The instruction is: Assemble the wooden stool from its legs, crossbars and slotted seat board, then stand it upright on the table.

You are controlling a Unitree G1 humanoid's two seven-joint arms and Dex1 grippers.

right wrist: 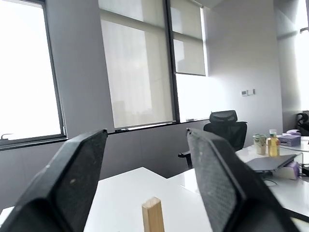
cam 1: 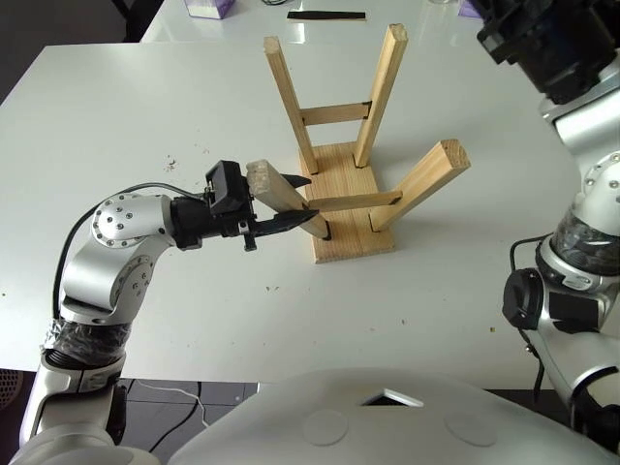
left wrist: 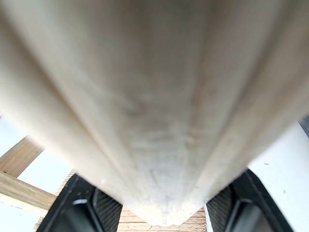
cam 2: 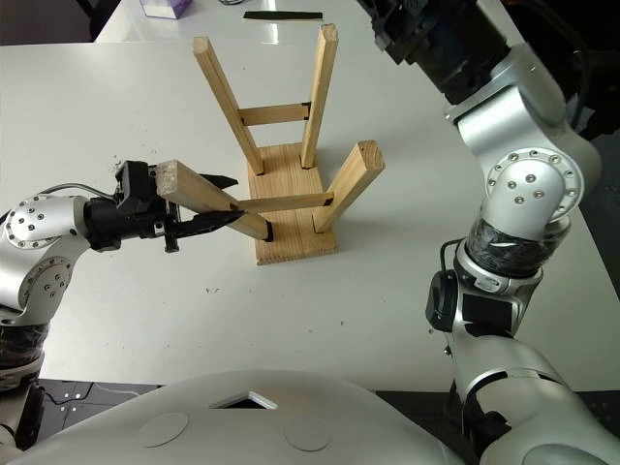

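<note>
**Left gripper** [cam 1: 291, 203]: at the seat board's near-left corner, fingers closed across the near-left leg, one above and one below.

**Near-left leg** [cam 1: 274, 192]: rises from that corner and leans steeply outward to the left. Its foot is visible at the slot, beyond the tip of the lower finger. The left wrist view gives a blurred close-up of the leg, with only slivers of board and crossbar.

**Seat board** [cam 1: 344, 240]: flat on the table [cam 1: 145, 116], slotted face up, stool inverted. Likely light, stiff and dry-surfaced, so pads should hold. Best gripped on flat faces, mid-length.

**Near crossbar** [cam 1: 354, 201]: spans the two near legs above the board's near end. Joint depth is not discernible.

**Far pair** [cam 1: 289, 102] [cam 1: 381, 92]: stands at the board's far end, joined by a crossbar [cam 1: 334, 114], and looks seated.

**Near-right leg** [cam 1: 431, 179]: leans outward from the board's near-right corner. Joints are probably push-fit, so they may loosen under sideways pull.

**Right gripper** [right wrist: 147, 145]: raised well above and beyond the board's far-right side, fingers spread wide, empty. A leg tip [right wrist: 153, 215] shows below it, but which leg cannot be told.
</note>
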